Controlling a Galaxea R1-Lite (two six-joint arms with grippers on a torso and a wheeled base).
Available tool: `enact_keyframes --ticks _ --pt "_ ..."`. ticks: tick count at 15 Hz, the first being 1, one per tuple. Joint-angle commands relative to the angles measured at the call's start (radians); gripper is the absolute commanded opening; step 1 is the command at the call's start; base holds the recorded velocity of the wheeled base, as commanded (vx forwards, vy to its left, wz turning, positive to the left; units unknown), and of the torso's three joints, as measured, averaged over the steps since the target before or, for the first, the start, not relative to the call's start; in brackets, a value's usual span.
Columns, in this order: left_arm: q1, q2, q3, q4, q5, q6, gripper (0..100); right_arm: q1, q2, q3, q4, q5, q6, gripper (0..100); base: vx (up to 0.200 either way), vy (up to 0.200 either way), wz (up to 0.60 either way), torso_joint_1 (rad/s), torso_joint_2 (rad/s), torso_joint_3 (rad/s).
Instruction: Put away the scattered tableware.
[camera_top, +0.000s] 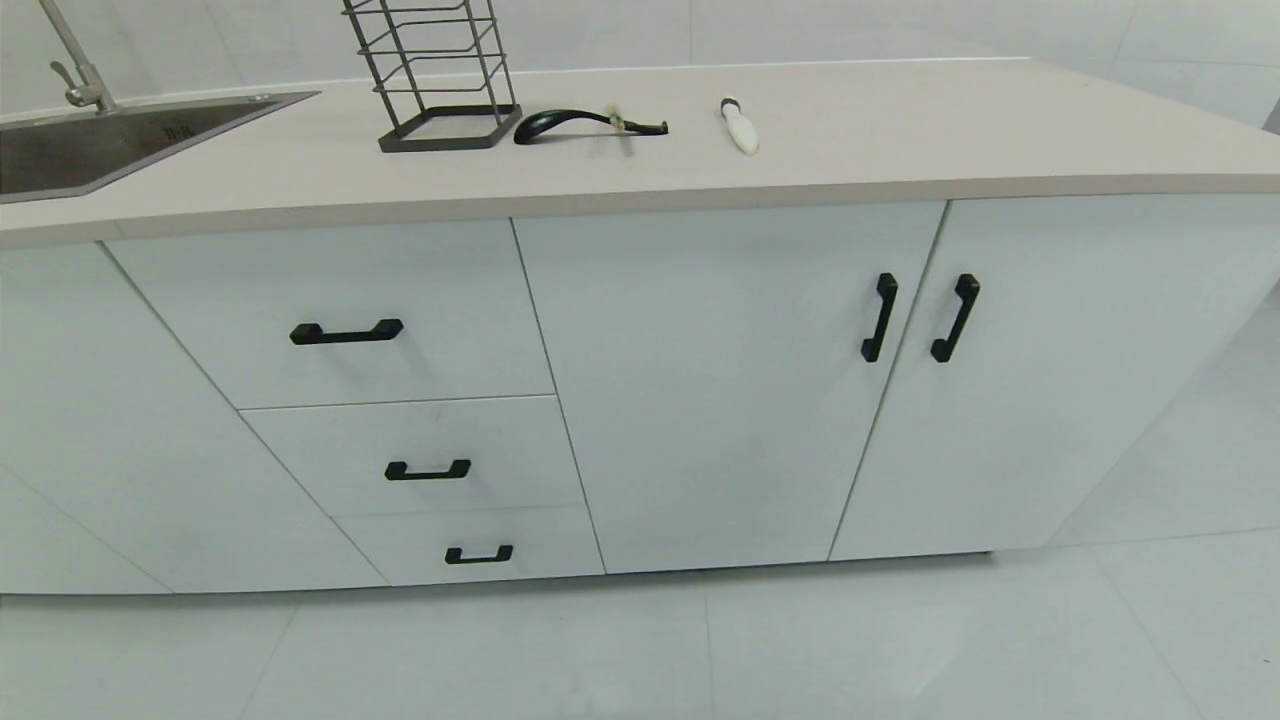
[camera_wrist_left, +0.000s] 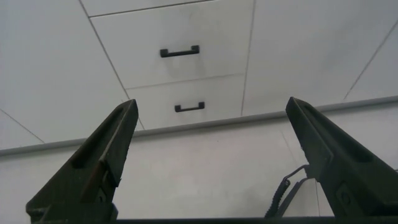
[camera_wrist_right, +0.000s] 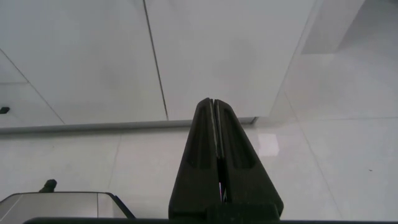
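Lying on smooth counter (camera_top: 900, 130), curved black utensil (camera_top: 560, 121), white utensil (camera_top: 742, 131), wire rack (camera_top: 435, 144)

Light is bright, even and diffuse, with faint shadows. Just beyond my right gripper (camera_wrist_right: 214, 106) the floor (camera_wrist_right: 267, 144) shows a pale glare patch. The countertop (camera_top: 900, 130) edge bows in the head view, and a small pale object crosses the black utensil (camera_top: 590, 122).

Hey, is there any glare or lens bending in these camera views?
Head view: the countertop edge bows, a wide-lens bend; lighting is soft. Right wrist view: a bright glare patch on the floor beyond the shut right gripper. Left wrist view: even light, no glare.
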Motion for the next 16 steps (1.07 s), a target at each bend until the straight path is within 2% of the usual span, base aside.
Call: enact_keyframes --ticks 1,3,10,16 --pt "0.0 0.0 0.0 -0.002 -0.001 0.0 100 0.0 0.002 0.0 0.0 0.0 0.0 0 0.2 0.0 0.0 0.002 0.0 -0.002" --pt "0.0 0.0 0.0 -0.001 -0.001 0.003 100 0.0 0.002 0.0 0.0 0.0 0.0 0 0.2 0.2 0.0 0.005 0.0 0.007" --pt "0.0 0.0 0.0 -0.001 -0.001 0.007 100 0.0 0.002 0.0 0.0 0.0 -0.006 0 0.0 0.0 0.6 0.007 0.0 0.001" --pt "0.0 0.0 0.0 -0.001 -0.001 0.004 100 0.0 0.002 0.0 0.0 0.002 -0.005 0 0.0 0.0 0.0 0.0 0.0 0.0"
